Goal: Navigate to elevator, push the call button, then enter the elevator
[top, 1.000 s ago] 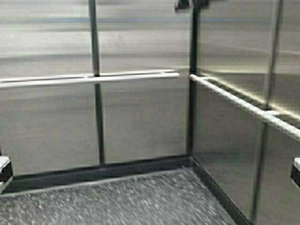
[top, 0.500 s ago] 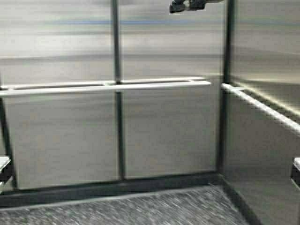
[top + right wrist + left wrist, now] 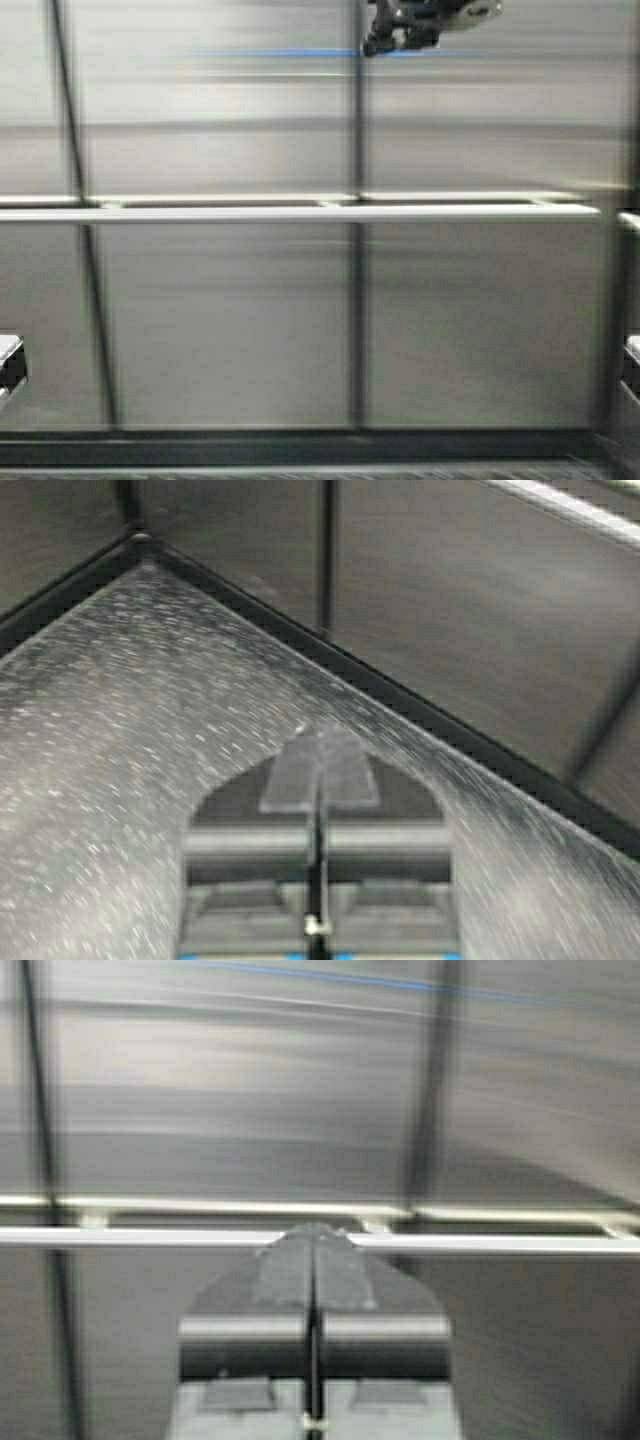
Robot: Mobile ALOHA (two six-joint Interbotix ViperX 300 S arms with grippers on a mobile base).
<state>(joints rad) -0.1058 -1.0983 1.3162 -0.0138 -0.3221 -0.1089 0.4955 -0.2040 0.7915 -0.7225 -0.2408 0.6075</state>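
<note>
Both on the move, the left gripper, out of the high view, and the right gripper [image 3: 318, 765], near its top centre, each have their fingers clenched on nothing, the left aimed at the wall, the right tilted down at the speckled floor [image 3: 120, 730]. The robot is inside the elevator [image 3: 220, 330], so the entering step looks nearly done, and the next move is probably to keep turning left. Dead ahead at twelve o'clock the handrail [image 3: 300, 212] crosses the steel back wall, the nearest obstacle; no call button is in view.
</note>
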